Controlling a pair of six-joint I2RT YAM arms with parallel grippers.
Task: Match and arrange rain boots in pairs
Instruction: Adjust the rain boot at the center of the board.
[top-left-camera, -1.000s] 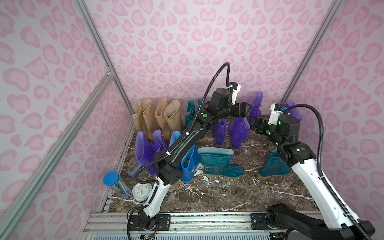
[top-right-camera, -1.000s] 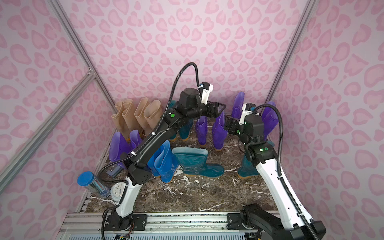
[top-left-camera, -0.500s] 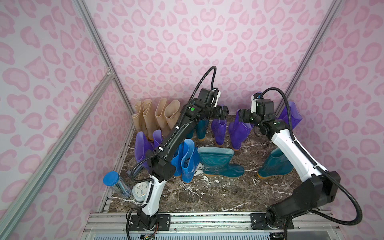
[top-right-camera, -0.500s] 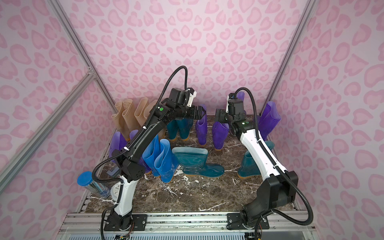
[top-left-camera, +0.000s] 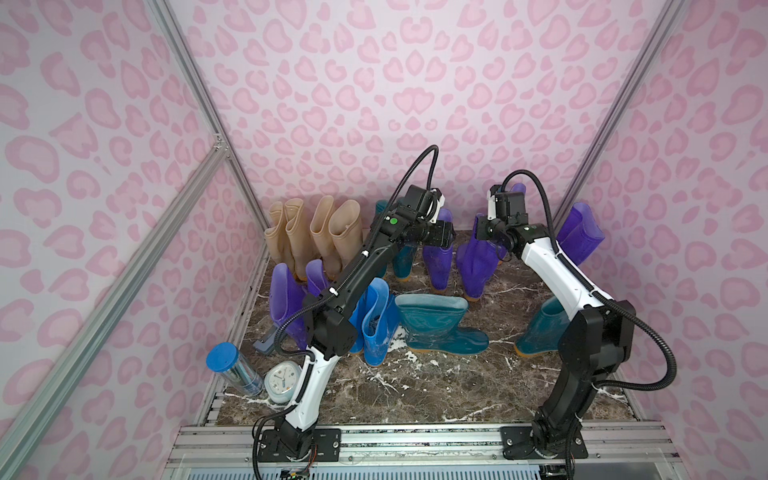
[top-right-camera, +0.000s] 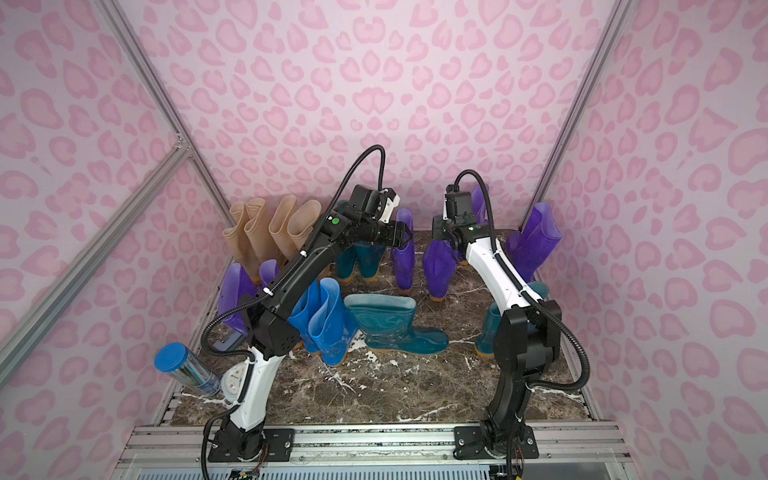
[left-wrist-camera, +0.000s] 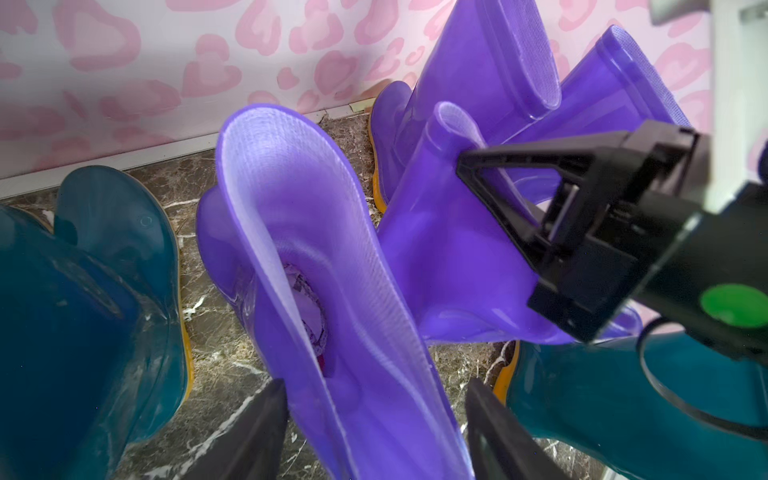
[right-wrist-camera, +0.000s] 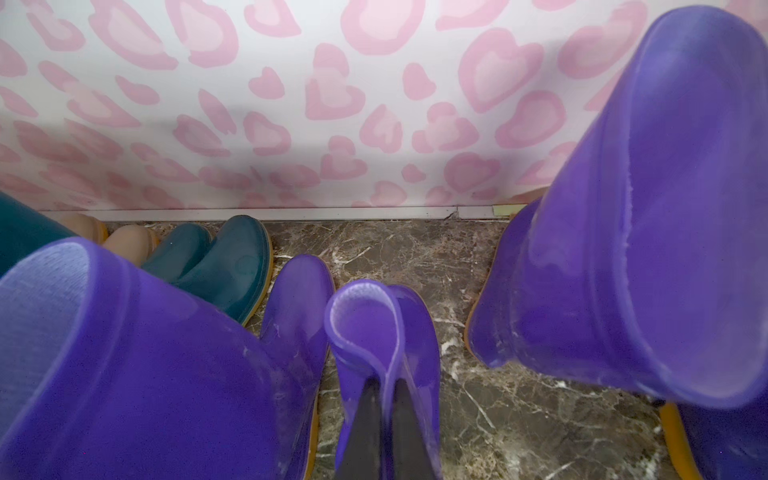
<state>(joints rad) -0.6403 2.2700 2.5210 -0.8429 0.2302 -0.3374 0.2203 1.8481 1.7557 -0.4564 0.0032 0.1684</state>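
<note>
Right arm swinging in toward back row; right gripper (right-wrist-camera: 385, 399) now pinching shut on rim of folded-cuff purple boot (right-wrist-camera: 415, 353), standing on marble floor near back wall. Left gripper (left-wrist-camera: 376, 419) dropping over wide-mouthed purple boot (left-wrist-camera: 311, 249) just beside; jaws apart astride shaft, squeeze unclear. Risks: thin cuff slipping from pinch while lifting; swinging boot knocking leaning purple boot (right-wrist-camera: 623, 249); grippers working close, clashing.

In a top view, both arms (top-left-camera: 361, 270) are reaching toward the back wall (top-left-camera: 374, 104). The left gripper (top-left-camera: 444, 240) is hanging over a purple boot (top-left-camera: 438, 266), and the right gripper (top-left-camera: 484, 233) is sitting atop a second purple boot (top-left-camera: 473, 266). Four beige boots (top-left-camera: 316, 237) are standing back-left. Blue boots (top-left-camera: 376, 324) and a teal boot (top-left-camera: 436, 328) are standing mid-floor.
</note>
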